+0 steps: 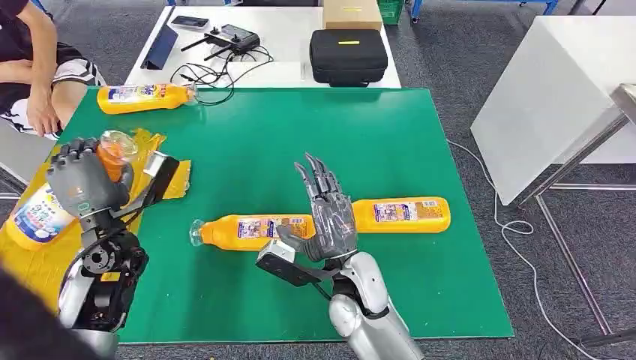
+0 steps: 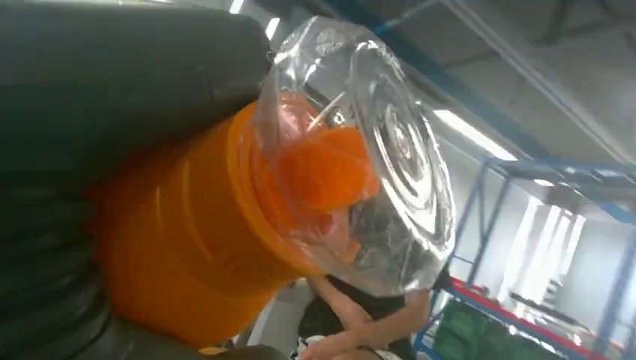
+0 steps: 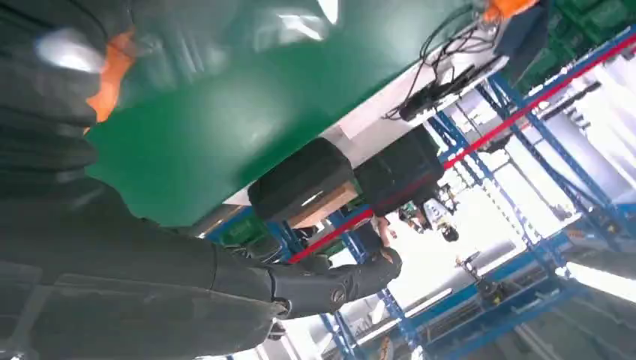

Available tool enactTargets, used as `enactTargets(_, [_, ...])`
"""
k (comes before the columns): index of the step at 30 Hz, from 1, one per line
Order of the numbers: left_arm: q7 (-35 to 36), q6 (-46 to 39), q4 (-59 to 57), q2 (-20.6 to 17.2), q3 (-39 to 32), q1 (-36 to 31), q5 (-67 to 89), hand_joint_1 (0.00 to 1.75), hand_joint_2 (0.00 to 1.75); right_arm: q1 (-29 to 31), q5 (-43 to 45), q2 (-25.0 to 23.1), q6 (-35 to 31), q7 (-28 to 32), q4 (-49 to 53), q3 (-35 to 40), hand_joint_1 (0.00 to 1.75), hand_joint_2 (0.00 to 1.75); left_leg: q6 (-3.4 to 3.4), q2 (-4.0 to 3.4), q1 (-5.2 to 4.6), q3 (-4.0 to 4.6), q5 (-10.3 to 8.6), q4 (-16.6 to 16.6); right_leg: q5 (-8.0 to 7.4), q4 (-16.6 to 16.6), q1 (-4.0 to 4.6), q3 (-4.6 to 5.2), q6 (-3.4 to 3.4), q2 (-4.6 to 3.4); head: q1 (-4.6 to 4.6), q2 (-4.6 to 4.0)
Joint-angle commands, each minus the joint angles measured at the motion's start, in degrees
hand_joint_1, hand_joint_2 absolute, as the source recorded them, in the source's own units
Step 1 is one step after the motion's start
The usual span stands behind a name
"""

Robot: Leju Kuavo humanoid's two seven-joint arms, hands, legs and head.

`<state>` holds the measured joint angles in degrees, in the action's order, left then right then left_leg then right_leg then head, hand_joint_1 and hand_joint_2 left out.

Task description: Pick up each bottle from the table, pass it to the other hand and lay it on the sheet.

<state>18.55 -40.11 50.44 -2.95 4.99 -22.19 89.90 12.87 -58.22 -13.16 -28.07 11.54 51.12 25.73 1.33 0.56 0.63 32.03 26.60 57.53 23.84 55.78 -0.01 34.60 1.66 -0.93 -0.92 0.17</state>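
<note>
My left hand [image 1: 81, 178] grips an orange bottle [image 1: 45, 211] with a clear cap [image 1: 118, 142], holding it over the yellow sheet [image 1: 30, 259] at the table's left edge. The left wrist view shows that bottle's orange neck [image 2: 187, 225] and clear cap [image 2: 375, 157] up close. My right hand [image 1: 328, 214] stands open, fingers pointing forward, above the green table [image 1: 315, 135]. Two orange bottles lie behind it: one [image 1: 251, 230] to its left, one [image 1: 405, 214] to its right. A third bottle [image 1: 146, 97] lies at the far left corner.
A person [image 1: 34, 67] sits at the far left beside the table. Behind the green table a white table [image 1: 292, 45] carries a black case [image 1: 348, 56], a controller [image 1: 236, 36] and cables. Another white table [image 1: 555, 90] stands to the right.
</note>
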Motion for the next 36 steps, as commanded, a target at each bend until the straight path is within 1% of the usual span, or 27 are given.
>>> enactTargets(1, [-1.42,0.11,-28.64,-6.22,10.75,-8.23,0.10,1.75,1.75,4.10,-2.35,1.02,4.09,-3.11,-6.81,1.29,0.00,1.75,-0.03,-0.11,-0.01,-0.36,0.02,-0.15,0.03,-0.11,0.00,-0.34,0.01,-0.02,0.04,0.00])
enactTargets(2, [-1.86,0.94,-32.80,-6.36,10.39,-8.83,0.10,1.75,1.75,4.45,-3.10,1.00,4.82,-3.54,-7.61,1.38,0.00,1.75,-0.04,-0.16,0.00,-0.45,0.05,-0.16,0.05,-0.10,0.01,-0.43,0.01,-0.03,0.04,0.00])
enactTargets(3, [-2.73,1.12,-33.93,-6.19,9.29,-8.79,-0.11,1.75,1.75,4.50,-3.30,0.93,5.03,-3.60,-7.81,1.21,0.00,1.75,-0.05,-0.29,0.00,-0.32,0.04,-0.12,0.00,-0.07,0.00,-0.26,0.00,-0.18,0.02,0.00])
enactTargets(4, [-4.13,1.45,-34.55,-5.91,7.56,-8.11,-1.39,1.75,1.75,4.49,-3.45,0.94,5.34,-3.75,-8.09,1.04,0.00,1.75,-0.06,-0.39,0.01,-0.41,0.07,-0.15,0.02,-0.09,0.00,-0.33,-0.01,-0.23,0.04,0.00])
enactTargets(5, [-4.28,1.99,-34.58,-5.85,7.59,-7.60,-1.92,1.75,1.75,4.48,-3.70,0.94,5.58,-3.81,-8.23,1.01,0.00,1.75,-0.05,-0.38,-0.01,-0.28,0.03,-0.12,0.02,-0.05,-0.02,-0.22,-0.01,-0.23,0.04,0.00])
enactTargets(6, [-4.28,1.99,-34.58,-5.85,7.59,-7.60,-1.92,1.75,1.75,4.48,-3.70,0.94,5.58,-3.81,-8.23,1.01,0.00,1.75,-0.06,-0.42,-0.01,-0.46,0.07,-0.19,0.07,-0.09,-0.03,-0.36,-0.01,-0.23,0.02,0.00])
enactTargets(8, [-4.28,1.99,-34.58,-5.85,7.59,-7.60,-1.92,1.75,1.75,4.48,-3.70,0.94,5.58,-3.81,-8.23,1.01,0.00,1.75,-0.08,-0.29,0.01,-0.41,0.08,-0.13,0.11,-0.05,0.00,-0.36,-0.02,-0.09,0.00,0.00])
enactTargets(9, [-4.23,2.32,-35.20,-5.56,7.31,-6.91,-1.74,1.75,1.75,4.43,-3.97,0.98,5.75,-3.86,-8.43,1.09,0.00,1.75,-0.06,-0.24,0.01,-0.23,0.05,-0.07,0.07,-0.02,0.00,-0.18,0.00,-0.09,0.04,0.00])
enactTargets(11, [-4.23,2.32,-35.20,-5.56,7.31,-6.91,-1.74,1.75,1.75,4.43,-3.97,0.98,5.75,-3.86,-8.43,1.09,0.00,1.75,-0.06,-0.22,0.02,-0.31,0.08,-0.10,0.11,-0.05,0.02,-0.26,0.01,-0.06,0.02,0.00])
enactTargets(14, [-5.61,5.27,-36.07,-4.75,5.68,-6.28,-2.69,1.75,1.75,4.70,-4.62,0.90,6.85,-4.02,-8.88,1.35,0.00,1.75,-0.05,-0.23,0.03,-0.20,0.08,-0.06,0.09,-0.02,0.03,-0.17,0.01,-0.07,0.04,0.00])
enactTargets(15, [-5.39,5.75,-36.07,-4.50,5.05,-5.96,-2.10,1.75,1.75,4.82,-4.83,0.78,7.24,-4.06,-9.06,1.27,0.00,1.75,-0.05,-0.26,0.03,-0.34,0.12,-0.09,0.13,-0.04,0.04,-0.30,0.02,-0.08,0.04,0.00])
enactTargets(17, [-5.24,6.90,-36.56,-4.26,4.00,-5.39,-2.56,1.75,1.75,4.84,-5.64,0.80,8.07,-4.57,-9.44,1.68,0.00,1.75,-0.04,-0.26,-0.01,-0.05,0.03,-0.08,0.03,-0.03,-0.02,-0.01,0.01,-0.14,0.04,0.00])
enactTargets(19, [-4.66,7.65,-36.76,-4.06,2.88,-4.77,-2.90,1.75,1.75,4.92,-6.55,0.83,9.03,-5.10,-10.02,2.17,0.00,1.75,-0.05,-0.27,0.00,-0.32,0.11,-0.12,0.12,-0.05,0.00,-0.28,0.01,-0.09,0.04,0.00])
enactTargets(20, [-4.70,7.79,-36.88,-3.97,2.07,-4.38,-3.13,1.75,1.75,4.88,-6.82,0.82,9.35,-5.19,-10.35,2.24,0.00,1.75,-0.04,-0.29,-0.03,-0.22,0.07,-0.13,0.08,-0.05,-0.03,-0.17,0.01,-0.14,0.04,0.00])
enactTargets(21, [-4.42,8.16,-36.97,-3.86,1.36,-4.10,-3.45,1.55,1.75,4.91,-7.10,0.87,9.81,-5.26,-10.66,2.42,0.00,1.75,-0.05,-0.30,-0.01,-0.06,0.03,-0.10,0.02,-0.03,-0.03,-0.02,0.00,-0.18,0.04,0.00])
enactTargets(22, [-4.35,8.17,-36.95,-3.81,1.10,-3.98,-3.45,0.00,1.75,4.92,-7.26,0.88,9.94,-5.38,-10.77,2.46,0.00,1.75,-0.06,-0.36,-0.02,-0.29,0.09,-0.15,0.08,-0.05,-0.03,-0.21,0.00,-0.19,0.02,0.00])
enactTargets(25, [-2.83,7.05,-36.81,-3.06,-1.09,-3.19,-4.09,0.00,1.75,5.01,-8.16,1.02,11.26,-6.45,-11.93,2.59,0.00,1.75,-0.06,-0.31,-0.02,-0.12,0.03,-0.11,0.03,-0.03,-0.05,-0.05,0.00,-0.18,0.04,0.00])
enactTargets(26, [-2.34,6.64,-36.72,-2.77,-1.35,-3.08,-4.12,0.00,1.75,5.08,-8.23,1.03,12.02,-6.76,-12.47,2.59,0.00,1.75,-0.07,-0.34,-0.02,-0.34,0.08,-0.17,0.09,-0.05,-0.05,-0.23,-0.01,-0.16,0.02,0.00])
enactTargets(27, [-2.73,6.17,-36.60,-2.40,-2.01,-2.98,-4.63,0.00,1.75,5.20,-8.48,1.08,12.83,-7.12,-13.00,2.73,0.00,1.75,-0.06,-0.30,-0.02,-0.17,0.03,-0.13,0.03,-0.04,-0.05,-0.07,0.00,-0.15,0.02,0.00])
enactTargets(28, [-2.90,5.99,-36.59,-1.84,-2.77,-2.98,-5.20,0.00,1.75,5.33,-8.71,1.13,13.96,-7.39,-13.91,2.95,0.00,1.75,-0.06,-0.29,-0.03,-0.28,0.06,-0.15,0.07,-0.04,-0.05,-0.18,0.00,-0.12,0.02,0.00])
enactTargets(29, [-3.36,5.71,-36.48,-1.59,-3.40,-2.97,-5.80,0.00,1.75,5.36,-8.71,1.13,14.28,-7.41,-14.17,2.96,0.00,1.75,-0.06,-0.29,-0.02,-0.20,0.04,-0.12,0.05,-0.01,-0.04,-0.10,0.00,-0.13,0.02,0.00])
enactTargets(30, [-4.29,5.27,-36.34,-0.85,-5.15,-3.17,-7.32,0.00,1.75,5.51,-9.12,1.19,15.30,-7.65,-15.28,3.32,0.00,1.75,-0.06,-0.28,-0.02,-0.35,0.07,-0.16,0.09,-0.03,-0.04,-0.24,0.00,-0.09,0.02,0.00])
enactTargets(32, [-4.64,5.19,-36.31,-0.60,-5.79,-3.22,-7.91,0.00,1.75,5.57,-9.21,1.21,15.67,-7.70,-15.67,3.41,0.00,1.75,-0.05,-0.22,-0.02,-0.12,0.00,-0.10,0.03,0.03,-0.04,-0.02,0.01,-0.08,0.02,0.00])
enactTargets(33, [-7.82,4.58,-35.96,0.15,-9.24,-3.23,-11.55,0.00,1.75,6.15,-10.04,1.29,17.36,-8.31,-17.30,4.14,0.00,1.75,-0.05,-0.23,-0.02,-0.28,0.05,-0.13,0.08,0.03,-0.04,-0.17,0.02,-0.05,0.02,0.00])
enactTargets(34, [-9.42,4.26,-35.92,0.51,-10.93,-3.36,-13.21,0.00,1.75,6.39,-10.45,1.35,18.31,-8.53,-18.15,4.55,0.00,1.75,-0.05,-0.24,-0.03,-0.12,0.00,-0.10,0.03,0.08,-0.05,0.00,0.01,-0.10,0.00,0.00])
enactTargets(35, [-9.42,4.27,-36.02,0.58,-11.03,-3.49,-13.12,0.00,1.75,6.46,-10.66,1.41,18.29,-8.63,-18.54,4.70,0.00,1.75,-0.04,-0.24,-0.03,-0.30,0.05,-0.14,0.07,0.04,-0.04,-0.18,0.02,-0.06,0.02,0.00])
enactTargets(36, [-10.23,4.14,-35.84,0.75,-11.72,-3.46,-13.84,0.00,1.75,6.54,-10.60,1.38,18.61,-8.60,-19.02,4.69,0.00,1.75,-0.05,-0.24,-0.01,-0.22,0.04,-0.10,0.06,0.06,-0.03,-0.11,0.02,-0.08,0.04,0.00])
